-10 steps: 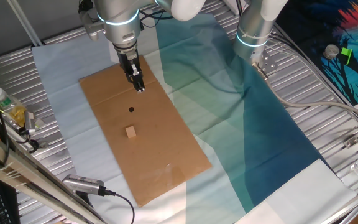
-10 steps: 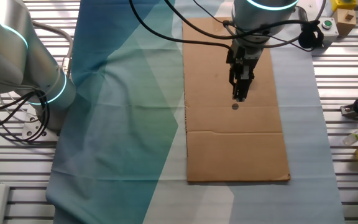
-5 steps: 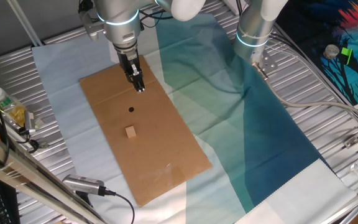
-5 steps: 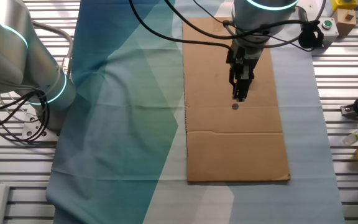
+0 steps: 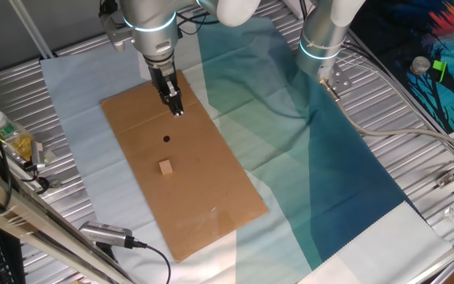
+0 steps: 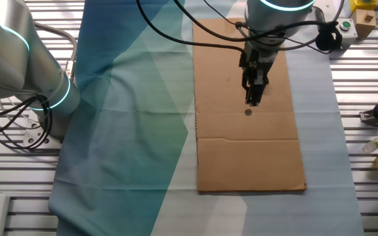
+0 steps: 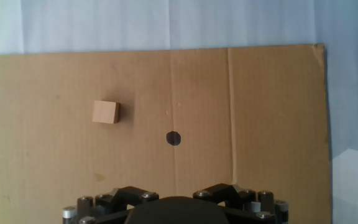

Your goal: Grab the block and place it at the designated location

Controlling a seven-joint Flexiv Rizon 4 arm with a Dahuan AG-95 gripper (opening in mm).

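Nothing has shifted over the last second: in both fixed views the arm, the block and the dot sit exactly where they did in the earlier pictures.

The pincer (image 5: pixel 176 109) hangs above the far part of the cardboard sheet (image 5: pixel 211 197), pointing steeply down from a silver wrist with a glowing ring. Its dark fingers look drawn close together and carry nothing, though none of the views shows the tips clearly enough to be sure; in the hand view only the black base of the pincer fills the bottom edge, with the fingertips out of sight. In the other fixed view the pincer (image 6: pixel 252 99) ends just short of the dot (image 6: pixel 248 113), apart from the cardboard.

The block (image 5: pixel 165 166) lies flat on the cardboard, untouched, well apart from the pincer. The dot (image 5: pixel 166 140) is between the pincer and the block in this view. From the hand view, the block (image 7: pixel 105 112) sits to the left of and a little beyond the dot (image 7: pixel 174 138), with bare cardboard (image 7: pixel 260 112) between them. In the other fixed view the block is hidden behind the arm.

The cardboard rests on the pale part of a pale and blue-green cloth (image 5: pixel 329 166), spread over the ribbed metal counter (image 5: pixel 6 79).
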